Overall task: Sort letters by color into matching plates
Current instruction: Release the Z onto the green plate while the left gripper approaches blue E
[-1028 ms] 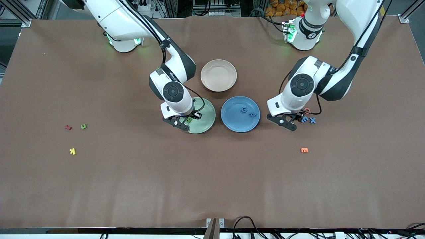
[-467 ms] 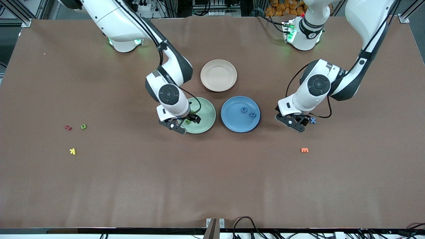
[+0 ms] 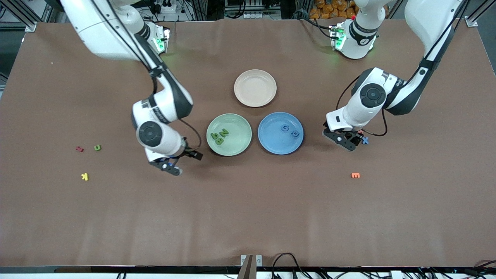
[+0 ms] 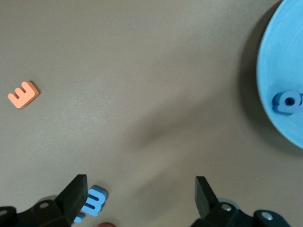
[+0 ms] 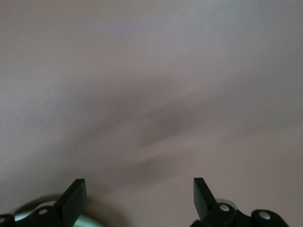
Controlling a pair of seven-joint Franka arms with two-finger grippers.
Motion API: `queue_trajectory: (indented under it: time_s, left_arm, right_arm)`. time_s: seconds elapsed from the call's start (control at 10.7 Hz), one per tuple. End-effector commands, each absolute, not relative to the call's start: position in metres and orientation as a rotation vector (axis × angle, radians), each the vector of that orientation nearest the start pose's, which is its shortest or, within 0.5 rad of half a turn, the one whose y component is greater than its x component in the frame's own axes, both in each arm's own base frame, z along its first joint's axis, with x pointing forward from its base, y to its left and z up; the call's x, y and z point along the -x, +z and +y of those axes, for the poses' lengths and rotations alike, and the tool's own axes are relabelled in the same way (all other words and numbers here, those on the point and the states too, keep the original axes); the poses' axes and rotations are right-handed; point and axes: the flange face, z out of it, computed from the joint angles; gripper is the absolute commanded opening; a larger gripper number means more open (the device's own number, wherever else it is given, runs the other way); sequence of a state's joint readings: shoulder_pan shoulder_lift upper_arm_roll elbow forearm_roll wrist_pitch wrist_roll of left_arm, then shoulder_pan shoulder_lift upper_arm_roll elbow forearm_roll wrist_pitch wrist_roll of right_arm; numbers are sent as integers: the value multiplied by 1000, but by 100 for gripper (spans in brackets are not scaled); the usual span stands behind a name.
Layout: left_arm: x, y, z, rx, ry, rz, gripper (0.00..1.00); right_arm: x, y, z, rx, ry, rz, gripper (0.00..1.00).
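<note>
Blue E letter (image 4: pixel 92 202) lies on the surface right by one finger of your left claw (image 4: pixel 142 198) (spread wide, empty), off-centre; right claw (image 3: pixel 182 161), also open, hangs beside the green plate (image 3: pixel 240 145).

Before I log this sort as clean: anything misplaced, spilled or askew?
Nothing stands out. The green plate holds only green letters, the blue plate only blue letters, and the beige plate sits bare. The other letters lie loose on the table, not yet sorted.
</note>
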State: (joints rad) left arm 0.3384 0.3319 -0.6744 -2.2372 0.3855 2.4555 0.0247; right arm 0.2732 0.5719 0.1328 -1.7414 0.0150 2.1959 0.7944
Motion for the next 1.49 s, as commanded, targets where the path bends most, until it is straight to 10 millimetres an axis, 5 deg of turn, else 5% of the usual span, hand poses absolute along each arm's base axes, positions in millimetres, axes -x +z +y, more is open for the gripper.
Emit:
queue_trajectory:
  time_s: [0.0,0.37,0.65,1.03,1.4]
  left_arm:
    - [-502,251,-173,2880,-8,1076,100]
    - [-508,242,-152,2867,12,1140,100]
    - [-516,231,-130,2839,-23,1262,100]
    - [-514,222,-133,2749,-46,1373,100]
    - [-507,206,-128,2674,-65,1493,100]
  right_arm:
    - [-622,260,188,3077,197,526,100]
    - [-634,256,84,3124,176,422,100]
    - [-629,254,25,3173,165,333,100]
    - [-599,241,-64,3169,88,263,100]
    - [-573,218,-128,3147,19,368,100]
